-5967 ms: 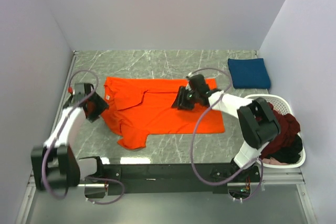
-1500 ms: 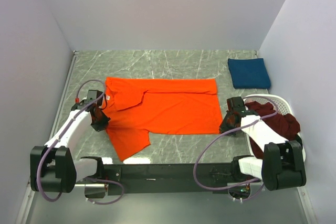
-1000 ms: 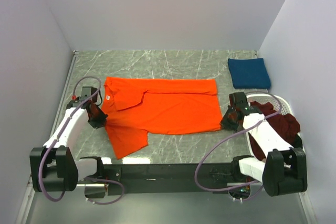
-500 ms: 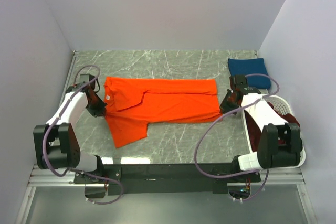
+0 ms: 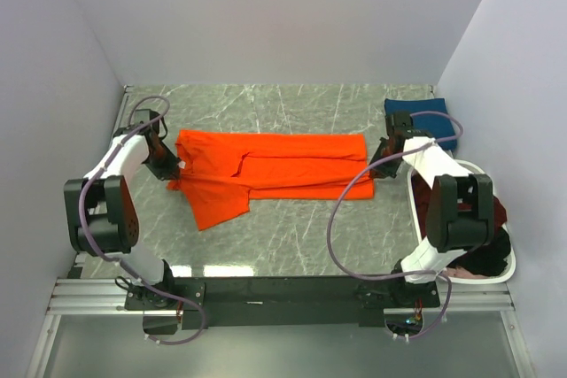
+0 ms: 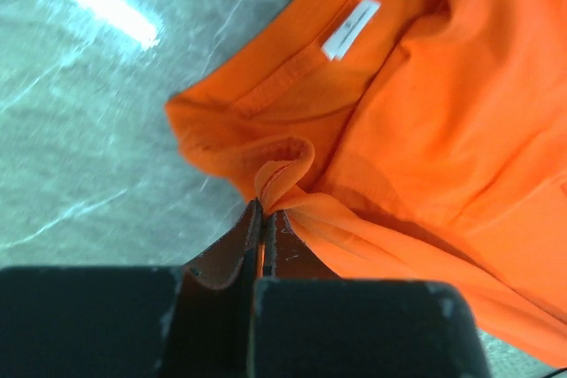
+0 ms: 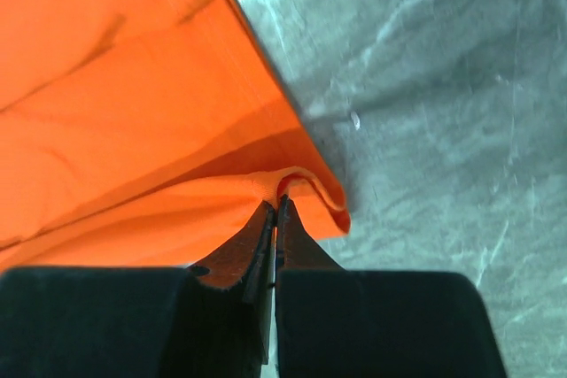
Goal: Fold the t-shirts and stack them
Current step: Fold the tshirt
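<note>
- The orange t-shirt (image 5: 270, 170) lies stretched left to right across the middle of the marble table (image 5: 292, 245), collar end to the left and hem to the right. Its body is doubled into a long narrow band, and one sleeve (image 5: 217, 205) sticks out on the near-left side.
- The left gripper (image 6: 263, 219) has its jaws pressed together on a small pinch of cloth at the shoulder edge, just beside the collar with its white label (image 6: 352, 28).
- The right gripper (image 7: 276, 210) is likewise clamped on a fold of the hem corner. Holding both ends likely keeps the band taut, so the lengthwise crease runs straight.
- The sleeve probably needs tucking in next.
- A folded navy t-shirt (image 5: 438, 126) sits at the far right corner (presumably the base of the stack), partly behind the right arm.
- The white basket (image 5: 503, 273) near right holds dark maroon t-shirts (image 5: 485, 227) not yet folded.
</note>
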Controlling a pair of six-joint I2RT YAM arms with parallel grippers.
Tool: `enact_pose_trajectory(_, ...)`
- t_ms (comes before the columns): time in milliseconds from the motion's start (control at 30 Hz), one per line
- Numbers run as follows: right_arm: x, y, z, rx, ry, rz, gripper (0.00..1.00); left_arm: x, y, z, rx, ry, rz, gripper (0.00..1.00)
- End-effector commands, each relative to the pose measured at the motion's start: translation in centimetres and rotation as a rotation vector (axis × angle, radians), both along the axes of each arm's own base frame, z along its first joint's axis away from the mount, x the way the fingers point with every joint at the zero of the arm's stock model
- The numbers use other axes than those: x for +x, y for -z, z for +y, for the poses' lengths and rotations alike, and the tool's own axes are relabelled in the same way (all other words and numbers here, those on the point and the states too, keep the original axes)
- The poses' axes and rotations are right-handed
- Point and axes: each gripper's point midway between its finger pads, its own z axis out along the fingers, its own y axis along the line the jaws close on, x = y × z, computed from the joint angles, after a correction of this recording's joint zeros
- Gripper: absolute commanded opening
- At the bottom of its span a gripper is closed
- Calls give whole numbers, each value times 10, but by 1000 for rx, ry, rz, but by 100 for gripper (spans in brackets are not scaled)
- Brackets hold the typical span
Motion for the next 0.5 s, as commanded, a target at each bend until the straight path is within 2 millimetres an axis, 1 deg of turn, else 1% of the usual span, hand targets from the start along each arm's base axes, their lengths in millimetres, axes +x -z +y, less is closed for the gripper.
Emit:
enact_pose_trajectory(0, 26, -13, -7, -14, 9, -64, 0, 22, -7, 4, 5, 17, -56, 1)
enact_pose_trajectory(100, 32, -8, -8, -21, 8, -55, 0, 27, 0, 4, 0, 17, -44, 1)
enact_pose_trajectory(267, 41, -5, -11, -15, 20, -65, 0, 38, -4, 3, -7, 13, -82, 1)
enact_pose_trajectory(333, 43, 0, -9, -4, 17, -54, 0, 43, -6, 4, -5, 10, -97, 1)
enact_pose_trajectory(467, 49, 6, -7, 2, 9, -50, 0, 49, -4, 7, 5, 0, -99, 1)
